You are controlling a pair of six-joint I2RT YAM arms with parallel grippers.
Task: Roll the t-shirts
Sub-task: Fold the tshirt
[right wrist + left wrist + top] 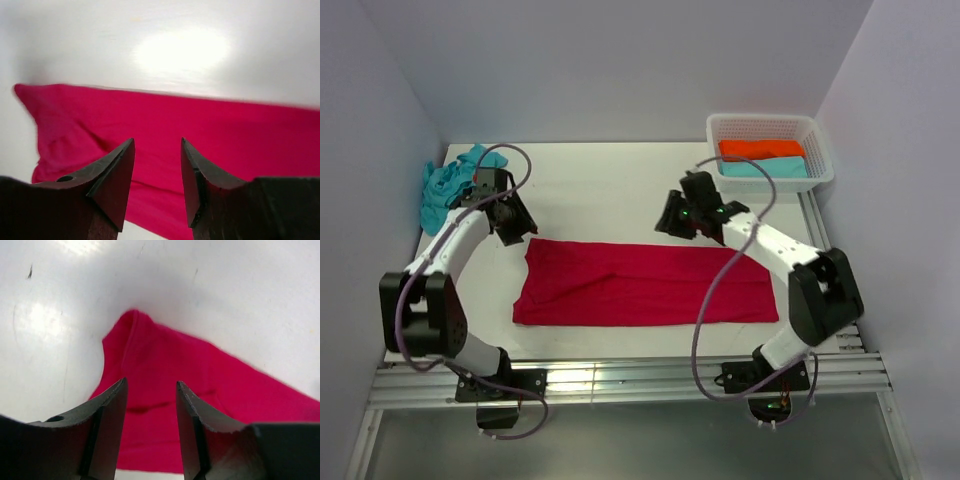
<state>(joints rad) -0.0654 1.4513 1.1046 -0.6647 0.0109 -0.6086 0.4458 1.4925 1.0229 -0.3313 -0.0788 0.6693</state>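
red shirt [645,283] is lying flat on the table [620,180], folded into a long band running left to right, with a few soft creases across it. everything else i'll place off that shirt.

left gripper [150,382] sits at the shirt's far left corner. from the wrist cam its 2 fingers [112,410] are parted with a clear gap, nothing pinched in there, just red cloth showing through below. the corner of the shirt pokes out past the tips onto bare table. can't tell if the tips actually touch the fabric.

right gripper [157,141] is over the shirt's far edge, a bit right of its middle. same deal: 2 fingers [117,175] spread about halfway, gap is empty, holding nothing. red cloth fills the view under and beyond them, with the shirt's far edge running straight across and white table past it. again can't say whether it's touching the cloth or just above it.

teal shirt [450,185] is a crumpled heap well off to the far left of the red shirt, just behind the left arm, not touching the red one.

basket [817,140] is far right of the red shirt, well apart from it, with an orange fold [760,148] and a teal fold [765,168] lying in it side by side.
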